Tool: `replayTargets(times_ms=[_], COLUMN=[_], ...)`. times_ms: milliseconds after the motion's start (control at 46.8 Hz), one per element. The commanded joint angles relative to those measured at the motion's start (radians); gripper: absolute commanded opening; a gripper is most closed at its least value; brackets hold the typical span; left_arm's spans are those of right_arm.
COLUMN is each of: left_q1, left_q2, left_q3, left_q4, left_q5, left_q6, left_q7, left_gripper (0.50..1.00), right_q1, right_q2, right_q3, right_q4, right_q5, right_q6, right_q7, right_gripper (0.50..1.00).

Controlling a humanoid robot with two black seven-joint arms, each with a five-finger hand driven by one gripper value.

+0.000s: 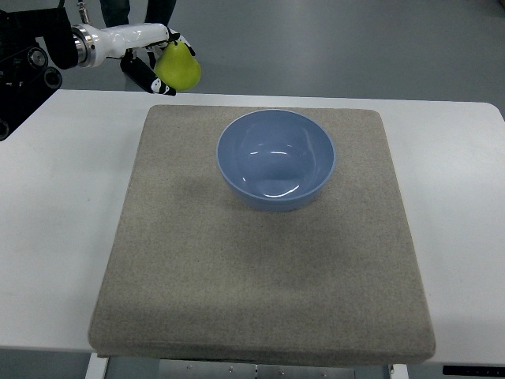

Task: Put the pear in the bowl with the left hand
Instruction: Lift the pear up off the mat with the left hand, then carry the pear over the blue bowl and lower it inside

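Your pear (179, 66) is yellow-green, stem end up, and sits in the air past the far edge of the table, at about 11 o'clock from the bowl (276, 159). The left hand (154, 59) has its dark fingers (144, 76) clamped around the pear's left and underside, with the white forearm (118, 39) running in from the picture's left edge at 10 o'clock. You see the pear well apart from the bowl, above the floor rather than over the mat.

The light blue bowl stands upright and holds nothing, on the far half of the grey felt mat (260, 276), slightly right of the mat's centre. The mat lies flat on the white table (55, 205). At 12 o'clock, beyond the hand, a person's legs (134, 11) show at the top edge.
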Motion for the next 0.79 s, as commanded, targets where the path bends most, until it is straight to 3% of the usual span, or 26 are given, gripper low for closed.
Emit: replayTargets(times_ms=[0,171,342,768], left_q1=[-0.003,0.0,-0.035,0.029], left_q2=[0.024,0.095,0.085,0.09], left_q3=[0.001,0.008,0.008,0.011], left_q4=[-0.061,-0.213,-0.231,-0.379], left_q5=[-0.011,-0.034,-0.076,-0.08], left_q6=[-0.013,-0.072,-0.155,-0.174], left_q7=[0.0,-0.002,-0.006,-0.008], left_gripper=[0.5,0.5,0.5,0.5], right_q1=[0.0,0.0,0.0,0.0], right_q2=[0.0,0.0,0.0,0.0], right_q3=[0.0,0.0,0.0,0.0], right_q4=[0.0,0.0,0.0,0.0], right_q5=[0.0,0.0,0.0,0.0], right_q6=[0.0,0.0,0.0,0.0], right_q7=[0.0,0.0,0.0,0.0], right_gripper=[0.926,0.926,0.926,0.926])
